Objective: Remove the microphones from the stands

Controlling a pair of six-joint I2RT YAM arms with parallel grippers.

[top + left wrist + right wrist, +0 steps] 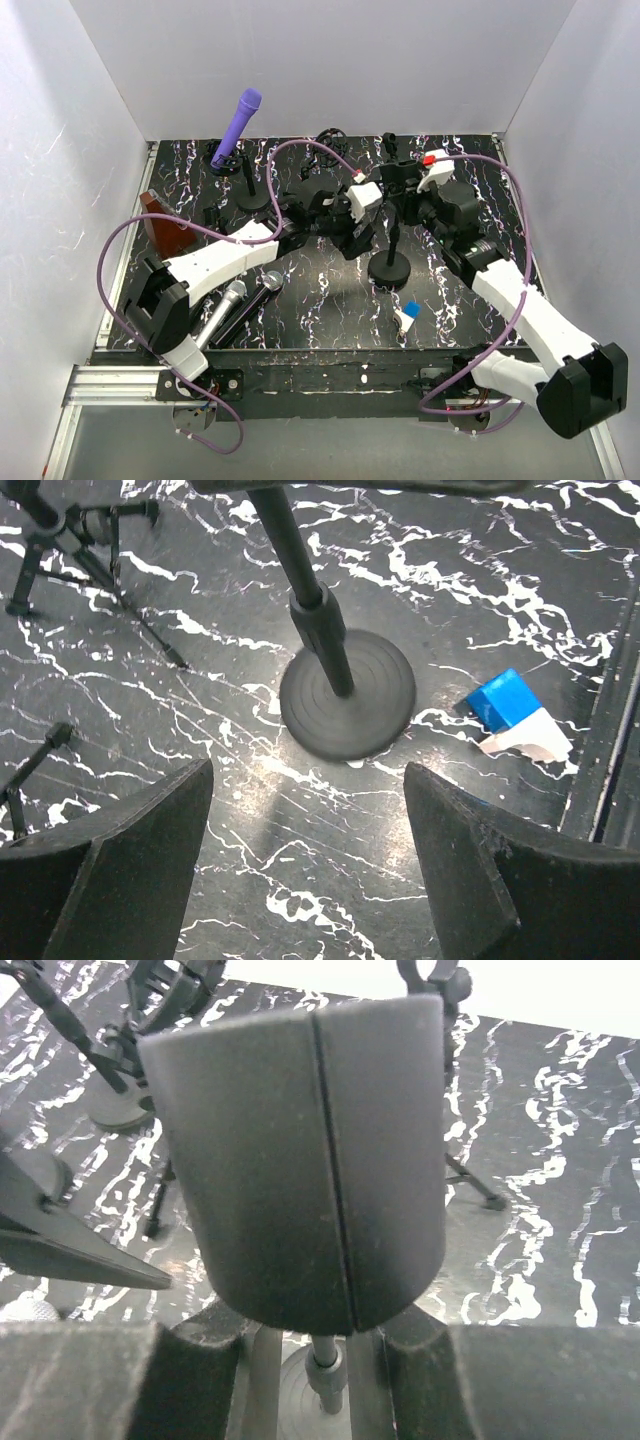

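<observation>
A black stand [390, 268] with a round base [347, 705] stands mid-table. Its black cylindrical holder [300, 1160] fills the right wrist view, and my right gripper [320, 1312] is shut on the pole [325, 1365] just under it. My left gripper [308, 780] hangs open just left of the stand [357, 240], with nothing between its fingers. A purple microphone [243, 112] sits tilted in a small stand at the back left. A silver microphone [222, 308] and a black one [262, 288] lie on the table at the front left.
A blue and white block [407, 315] [512, 715] lies in front and slightly right of the stand's base. Small tripod stands [90, 550] crowd the back of the table [330, 300]. A brown object [165, 225] sits at the left edge. White walls enclose three sides.
</observation>
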